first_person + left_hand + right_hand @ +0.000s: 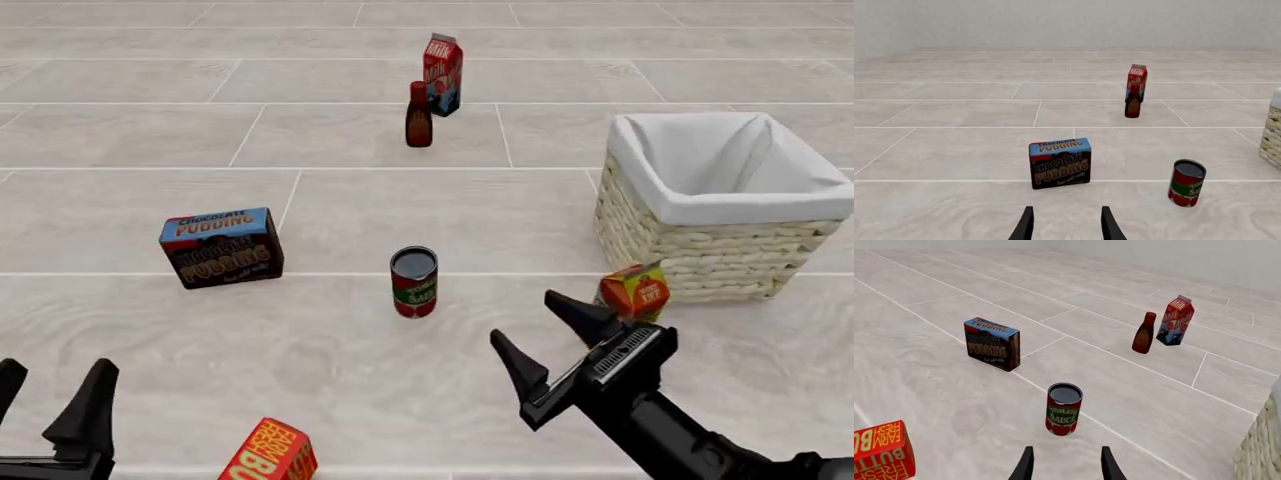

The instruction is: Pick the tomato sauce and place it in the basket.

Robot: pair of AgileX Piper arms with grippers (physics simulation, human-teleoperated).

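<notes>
We see the basket (727,215), the largest thing here, standing on the pale tiled bench (334,380) at the right in the front view, its white cloth lining folded over the rim and its inside showing only cloth. Next in size, the chocolate pudding box (222,247) stands upright at the left, well apart from the basket. Far back, the milk carton (443,75) stands upright with the dark bottle (419,116) just in front of it.

The right gripper (554,335) hangs above the bench, right of centre and near the basket's front corner; its fingers (521,366) are spread apart with nothing between them. The left gripper (51,395) sits at the lower left edge, its fingers likewise apart and empty.

The tomato sauce (414,282) stands upright on the bench near the centre, between the pudding box and the basket, touching neither; in the right wrist view it sits directly ahead of the fingers, near them. A butter box (268,455) lies near the left gripper, and a small orange carton (635,291) stands just beside the basket's front corner.
</notes>
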